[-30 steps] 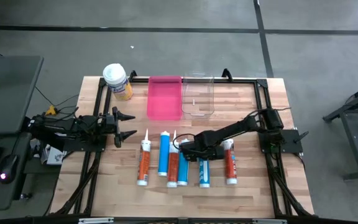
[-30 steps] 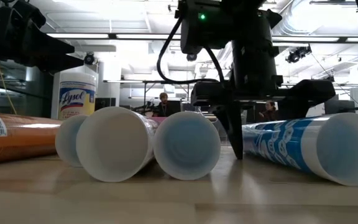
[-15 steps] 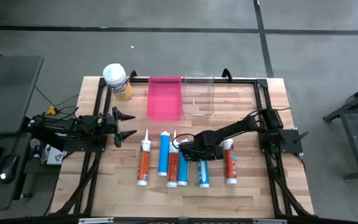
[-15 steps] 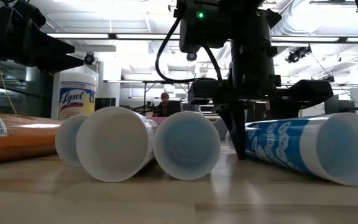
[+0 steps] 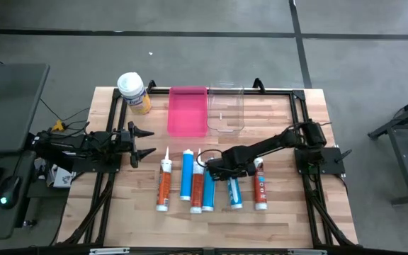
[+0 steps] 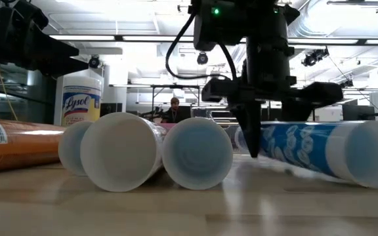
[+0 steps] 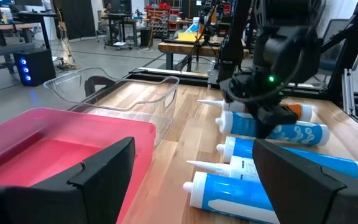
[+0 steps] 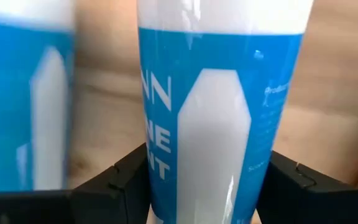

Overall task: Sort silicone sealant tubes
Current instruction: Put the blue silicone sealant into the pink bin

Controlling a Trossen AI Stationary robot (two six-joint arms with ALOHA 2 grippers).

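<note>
the right claw [image 5: 222, 170] is down among the row of sealant tubes, its fingers [image 8: 126, 177] clamped on either side of a blue tube [image 5: 234, 193] — the tube's rear end looks tilted a little off the wooden worktop [image 5: 282, 212]. the two other blue tubes [image 5: 188, 174] and three orange tubes [image 5: 163, 185] lie side by side near the front. the left claw [image 5: 146, 142] waits at the left edge, fingers apart, holding nothing — near the pink bin [image 5: 188, 111].

Blue tube [image 8: 222, 124] btwn R pincer [image 8: 204, 186] fingers
</note>
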